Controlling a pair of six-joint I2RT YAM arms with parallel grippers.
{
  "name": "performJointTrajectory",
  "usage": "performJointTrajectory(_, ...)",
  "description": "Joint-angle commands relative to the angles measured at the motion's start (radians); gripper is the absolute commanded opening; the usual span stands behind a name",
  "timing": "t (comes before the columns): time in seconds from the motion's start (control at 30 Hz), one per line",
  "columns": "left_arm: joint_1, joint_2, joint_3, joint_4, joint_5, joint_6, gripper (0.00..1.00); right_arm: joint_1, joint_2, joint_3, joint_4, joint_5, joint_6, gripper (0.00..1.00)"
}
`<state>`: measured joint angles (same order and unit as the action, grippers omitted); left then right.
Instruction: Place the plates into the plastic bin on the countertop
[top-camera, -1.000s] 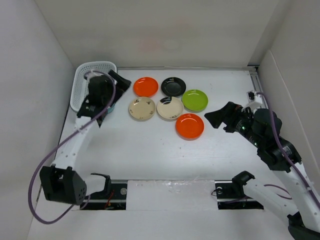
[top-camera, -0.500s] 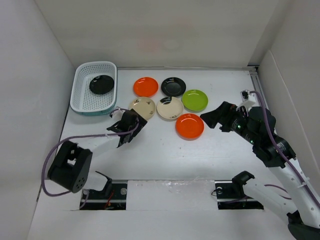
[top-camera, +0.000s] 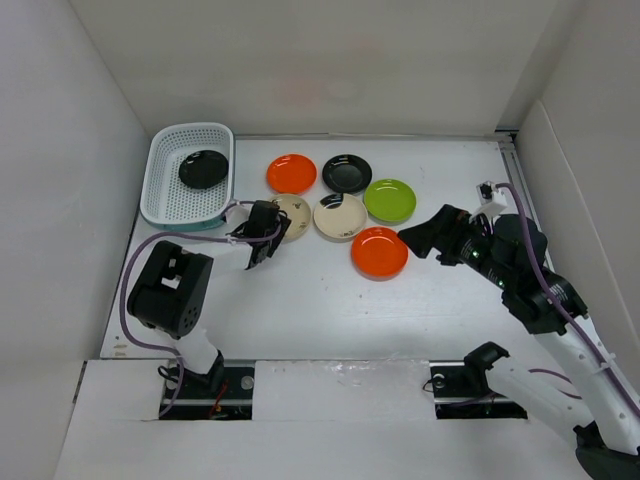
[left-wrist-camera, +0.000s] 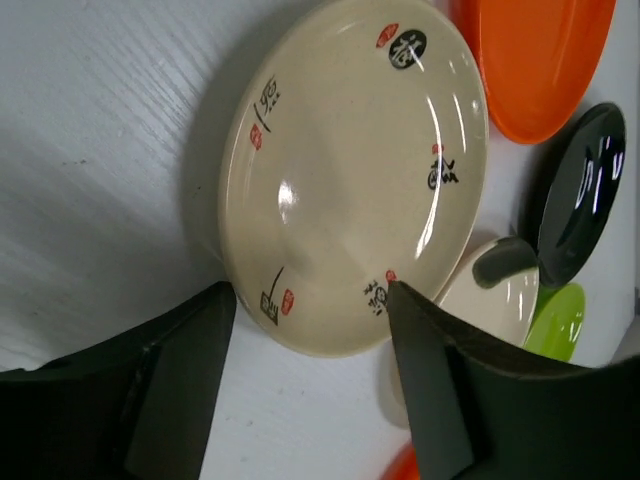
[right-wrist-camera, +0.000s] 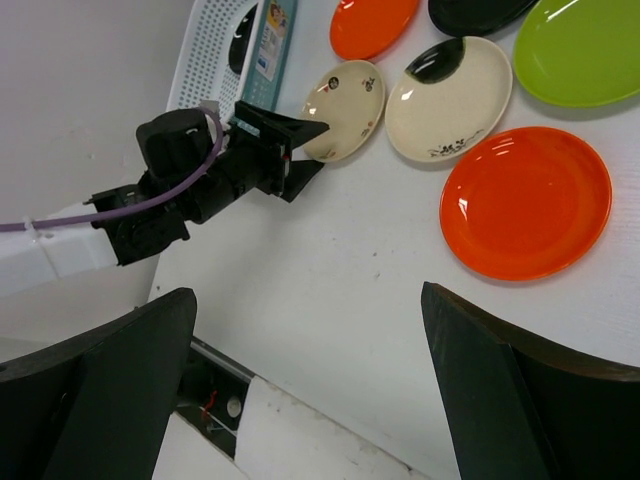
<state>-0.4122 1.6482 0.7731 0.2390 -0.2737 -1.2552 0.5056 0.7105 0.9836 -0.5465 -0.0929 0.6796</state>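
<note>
Seven plates counted.

Top view: the plastic bin (top-camera: 165, 200) sits at 10 o'clock on the table (top-camera: 300, 300), long axis running 12 to 6. It holds one thing, the binned black plate (top-camera: 203, 168), in its 12 o'clock half. Six plates lie face up on the table: far orange plate (top-camera: 291, 173), loose black plate (top-camera: 347, 173), green plate (top-camera: 390, 200), left cream plate (top-camera: 293, 208), right cream plate (top-camera: 340, 216), near orange plate (top-camera: 380, 252). The left end effector (top-camera: 270, 236) is at the left cream plate's 7 o'clock rim. The right end effector (top-camera: 420, 232) hovers just at 3 o'clock of the near orange plate.

Left wrist view: the fingers (left-wrist-camera: 190, 380) stand apart, straddling the near rim of the left cream plate (left-wrist-camera: 350, 170). I cannot tell whether they touch it.

Right wrist view: the right end effector (right-wrist-camera: 308, 292) is spread wide and holds nothing. The plastic bin (right-wrist-camera: 205, 60) lies at 11 o'clock, and the near orange plate (right-wrist-camera: 525, 200) at 3 o'clock.
</note>
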Motion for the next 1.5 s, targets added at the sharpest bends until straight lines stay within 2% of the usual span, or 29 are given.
performJointTrajectory(0.0, 0.001, 0.061, 0.009, -0.089, -0.012, -0.036, 0.59, 0.01, -0.006, 0.006, 0.062, -0.005, 0.008, 1.0)
performJointTrajectory(0.1, 0.001, 0.094, 0.02, -0.11, -0.012, -0.064, 0.38, 0.01, -0.006, 0.006, 0.062, -0.005, 0.008, 1.0)
performJointTrajectory(0.13, 0.001, 0.104, 0.02, -0.11, -0.001, -0.064, 0.26, 0.01, -0.006, 0.006, 0.062, -0.005, 0.008, 1.0)
performJointTrajectory(0.17, 0.001, 0.113, 0.02, -0.11, -0.001, -0.064, 0.19, 0.01, -0.006, 0.006, 0.053, -0.005, 0.008, 1.0)
performJointTrajectory(0.27, 0.001, 0.127, 0.02, -0.135, 0.02, -0.085, 0.0, 0.01, -0.006, 0.015, 0.042, 0.004, -0.002, 1.0)
performJointTrajectory(0.47, 0.001, 0.039, -0.018, -0.144, 0.021, -0.096, 0.0, 0.001, -0.026, 0.033, 0.023, 0.013, -0.011, 1.0)
performJointTrajectory(0.53, 0.001, -0.011, -0.018, -0.168, 0.021, -0.043, 0.0, 0.001, -0.026, 0.033, 0.013, 0.013, -0.011, 1.0)
performJointTrajectory(0.63, 0.001, -0.131, 0.054, -0.202, 0.008, 0.023, 0.0, 0.001, -0.035, 0.033, 0.013, 0.022, -0.011, 1.0)
performJointTrajectory(0.7, 0.001, -0.189, 0.118, -0.217, -0.001, 0.141, 0.0, 0.001, -0.036, 0.033, 0.013, 0.022, -0.011, 1.0)
performJointTrajectory(0.73, 0.001, -0.189, 0.22, -0.281, -0.019, 0.211, 0.0, 0.001, -0.036, 0.033, 0.013, 0.022, -0.011, 1.0)
performJointTrajectory(0.8, 0.01, -0.189, 0.331, -0.335, -0.03, 0.261, 0.0, 0.001, -0.036, 0.033, 0.013, 0.022, -0.011, 1.0)
performJointTrajectory(0.83, 0.039, -0.176, 0.416, -0.355, -0.03, 0.275, 0.0, 0.001, -0.036, 0.033, 0.013, 0.022, -0.011, 1.0)
performJointTrajectory(0.9, 0.102, -0.137, 0.486, -0.407, 0.017, 0.275, 0.0, 0.001, -0.036, 0.033, 0.013, 0.022, -0.011, 1.0)
performJointTrajectory(0.97, 0.225, -0.099, 0.573, -0.44, 0.099, 0.275, 0.0, 0.001, -0.036, 0.033, 0.013, 0.022, -0.011, 1.0)
performJointTrajectory(1.17, 0.499, 0.06, 0.715, -0.477, 0.222, 0.286, 0.0, 0.001, -0.036, 0.033, 0.013, 0.022, -0.022, 1.0)
performJointTrajectory(1.3, 0.582, 0.185, 0.832, -0.477, 0.258, 0.31, 0.0, 0.001, -0.036, 0.033, 0.022, 0.022, -0.031, 1.0)
performJointTrajectory(1.37, 0.602, 0.287, 0.899, -0.522, 0.283, 0.322, 0.0, 0.001, -0.036, 0.033, 0.022, 0.022, -0.031, 1.0)
performJointTrajectory(1.47, 0.624, 0.355, 0.976, -0.552, 0.283, 0.333, 0.0, 0.001, -0.036, 0.033, 0.022, 0.022, -0.04, 1.0)
